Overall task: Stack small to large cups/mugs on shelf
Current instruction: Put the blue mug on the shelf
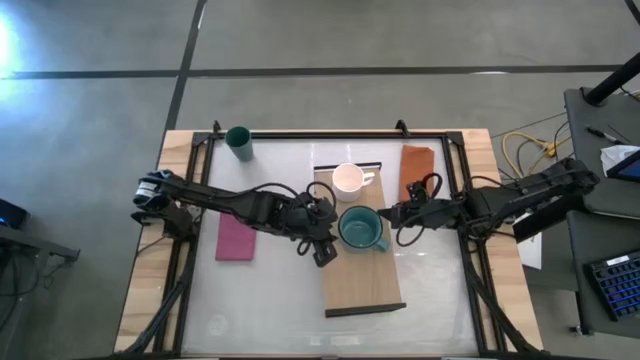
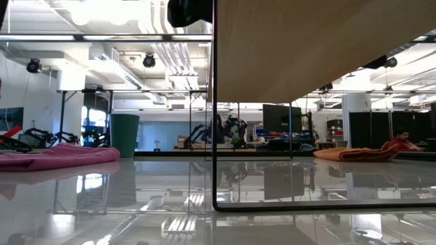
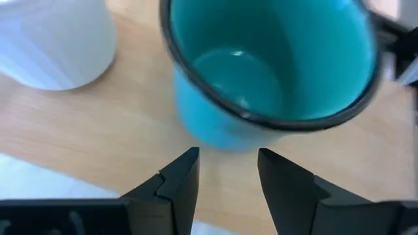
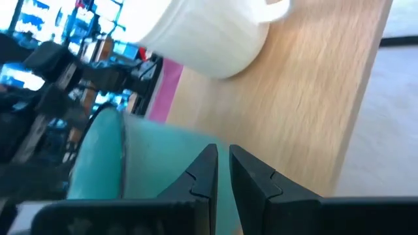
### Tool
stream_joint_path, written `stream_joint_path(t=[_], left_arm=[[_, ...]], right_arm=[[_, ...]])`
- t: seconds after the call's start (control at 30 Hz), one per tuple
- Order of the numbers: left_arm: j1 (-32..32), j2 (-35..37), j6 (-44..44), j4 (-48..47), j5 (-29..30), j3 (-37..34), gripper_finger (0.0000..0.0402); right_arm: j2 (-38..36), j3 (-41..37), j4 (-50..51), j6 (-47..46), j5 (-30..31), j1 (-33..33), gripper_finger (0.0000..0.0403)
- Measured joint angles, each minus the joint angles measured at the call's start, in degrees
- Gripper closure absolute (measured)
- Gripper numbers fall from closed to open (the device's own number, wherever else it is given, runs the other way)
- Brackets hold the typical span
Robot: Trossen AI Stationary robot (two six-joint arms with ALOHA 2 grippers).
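Observation:
The shelf [image 1: 365, 280] is a light-wood board on a thin dark frame [image 2: 214, 136] at the table's middle. The small white mug [image 1: 347, 180] stands on its far end. The wide teal mug [image 1: 358, 228] is on it just nearer, with its mouth up. The dark green tumbler [image 1: 238, 142] stands on the table at the far left. My left gripper [image 3: 227, 171] is open just left of and nearer than the teal mug [image 3: 268, 65], touching nothing. My right gripper [image 4: 225, 171] is shut against the teal mug's [image 4: 150, 170] right side. My right gripper comes level from the table's right at the teal mug's right side [image 1: 384, 222], by the handle. Its two fingers [image 4: 208, 171] are nearly together against the mug's wall. The fingers hide the place of contact, so the part held does not show.
A magenta cloth [image 1: 236, 240] lies left of the shelf under my left arm. An orange cloth [image 1: 415, 170] lies at the far right. A dark frame [image 1: 300, 135] borders the tabletop. The shelf's near half [image 1: 362, 290] is bare wood.

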State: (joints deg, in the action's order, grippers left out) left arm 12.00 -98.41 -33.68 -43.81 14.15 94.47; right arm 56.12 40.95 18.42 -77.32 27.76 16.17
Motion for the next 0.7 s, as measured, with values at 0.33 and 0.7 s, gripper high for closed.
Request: stream_joint_path(t=[0.33, 0.7], left_arm=[[-2.1, 0.1, 6.2, -2.2, 4.4, -1.1, 0.0259], [-4.2, 0.2, 10.1, 3.1, 4.3, -1.7, 0.0259]], right_arm=[[-3.8, 0.0, 5.1, -5.7, -4.6, 5.5, 0.0369], [2.7, 0.3, -2.3, -5.7, -3.2, 6.0, 0.0369]])
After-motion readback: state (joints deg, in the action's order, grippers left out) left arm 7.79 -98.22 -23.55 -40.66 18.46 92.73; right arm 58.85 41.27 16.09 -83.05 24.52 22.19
